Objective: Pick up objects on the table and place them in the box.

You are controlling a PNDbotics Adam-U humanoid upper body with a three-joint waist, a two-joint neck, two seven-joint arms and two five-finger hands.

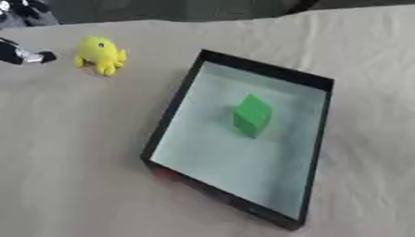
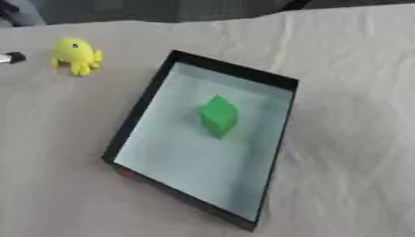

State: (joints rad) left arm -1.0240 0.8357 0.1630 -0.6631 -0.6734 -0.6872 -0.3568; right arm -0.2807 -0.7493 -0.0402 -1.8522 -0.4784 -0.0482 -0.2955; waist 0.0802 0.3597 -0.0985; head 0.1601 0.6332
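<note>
Beside robot hand (image 1: 24,54): yellow toy (image 1: 100,54); green block (image 1: 252,114) inside box (image 1: 166,115)

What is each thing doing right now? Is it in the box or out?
Green block: inside the box, resting on its floor.
Yellow toy: out on the table, left of the box.
Box: open, no lid, only the block in it.
Left hand: at the left edge beside the toy, holding nothing.
</note>
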